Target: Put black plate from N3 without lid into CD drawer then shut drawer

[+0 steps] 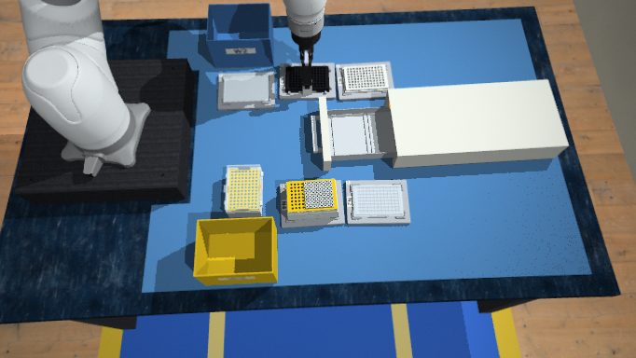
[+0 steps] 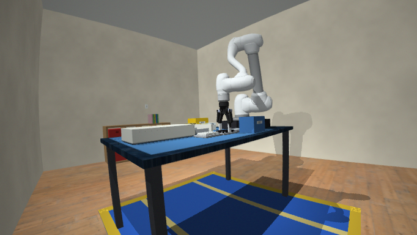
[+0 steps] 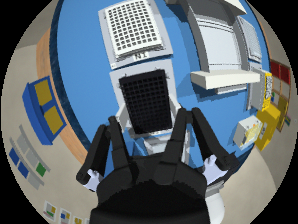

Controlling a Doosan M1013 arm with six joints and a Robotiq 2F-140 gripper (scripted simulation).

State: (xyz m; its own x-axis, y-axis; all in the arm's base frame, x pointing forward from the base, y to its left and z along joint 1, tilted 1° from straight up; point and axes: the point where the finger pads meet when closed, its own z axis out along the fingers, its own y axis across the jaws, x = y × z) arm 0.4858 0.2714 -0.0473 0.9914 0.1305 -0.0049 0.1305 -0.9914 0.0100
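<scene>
Black plate: you are looking at a black plate (image 1: 308,78), rectangular, its top a dense grid of small wells, no lid on it. In the top view it is sitting in the upper middle of the frame.
Nest: the plate is lying flat in a grey work nest (image 1: 284,94), the middle one of three in a row; the nest to its left (image 1: 246,89) is holding a pale grey lidded plate, and the one to its right is holding a white plate (image 1: 366,77).
Gripper: the gripper (image 1: 306,70) is hanging straight down over the middle of the black plate, under the white arm (image 1: 75,89).
Jaws: you are seeing them closed on the black plate, one finger on each long side, at about mid-length. In the wrist view the plate (image 3: 147,102) is running up from between the two fingers in the centre of the frame.
Drawer: the drawer (image 1: 347,135) is standing open in the centre of the top view, below the black plate, its bar handle (image 1: 324,133) toward the arm's base.
Cooler: the long cream housing (image 1: 473,121) is filling the right of the frame.
Contact with nest: you cannot tell whether the plate is resting in the nest or just off it.
</scene>
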